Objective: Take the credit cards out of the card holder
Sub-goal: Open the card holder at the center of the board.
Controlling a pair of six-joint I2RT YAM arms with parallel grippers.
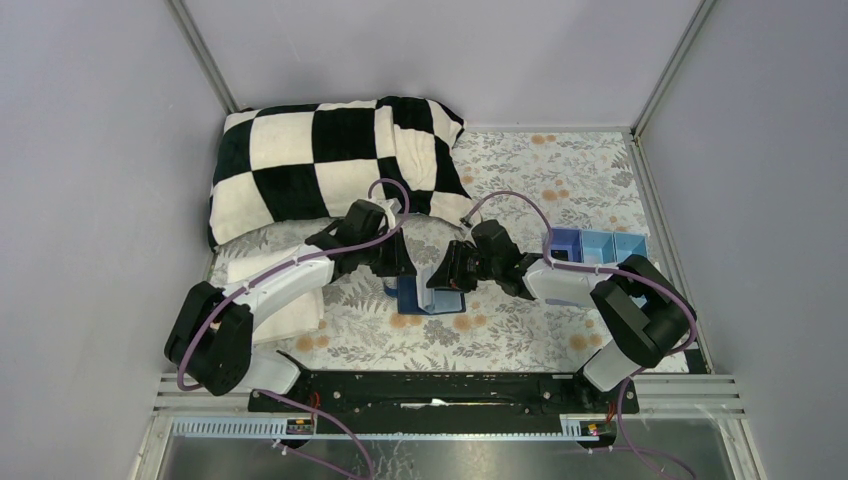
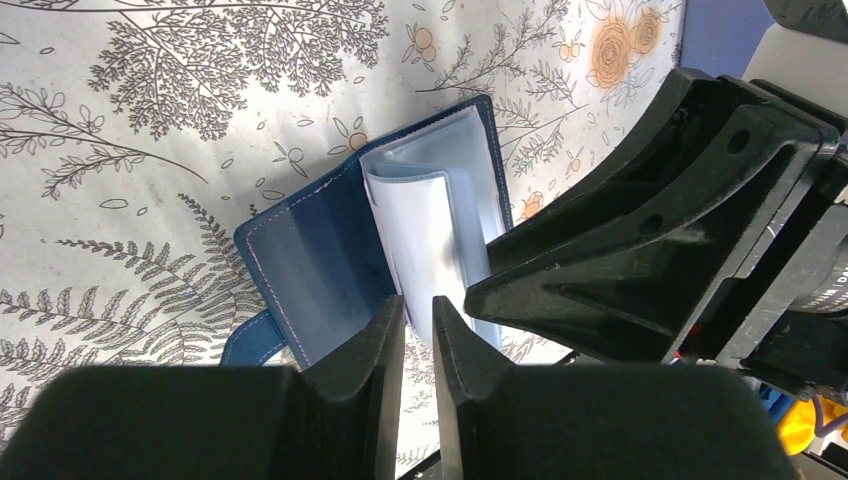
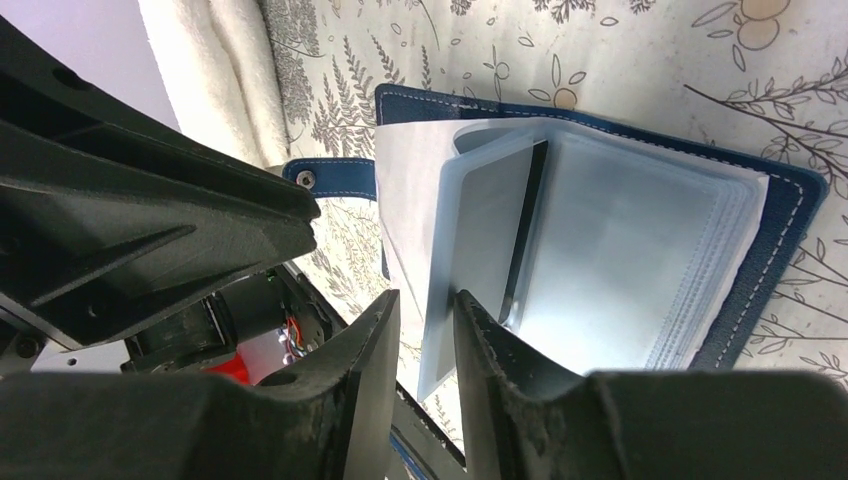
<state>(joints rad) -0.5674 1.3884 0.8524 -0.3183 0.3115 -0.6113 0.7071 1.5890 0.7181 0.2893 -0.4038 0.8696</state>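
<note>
The card holder (image 1: 412, 298) lies open on the floral cloth between both grippers, navy cover down, and shows in the left wrist view (image 2: 310, 270) and right wrist view (image 3: 790, 200). Its closure tab (image 3: 330, 180) sticks out sideways. A stack of clear sleeves (image 3: 640, 260) fans up, with a dark card edge (image 3: 528, 230) in one sleeve. My left gripper (image 2: 418, 310) is nearly closed, near the corner of one upright sleeve (image 2: 430, 230). My right gripper (image 3: 427, 305) is slightly open around a pale leaf (image 3: 480, 230) that rests against one finger.
A black-and-white checkered pillow (image 1: 320, 165) lies at the back left. A folded white towel (image 1: 270, 290) lies under the left arm. A light-blue compartment tray (image 1: 595, 248) stands at the right. Grey walls close in the table on three sides.
</note>
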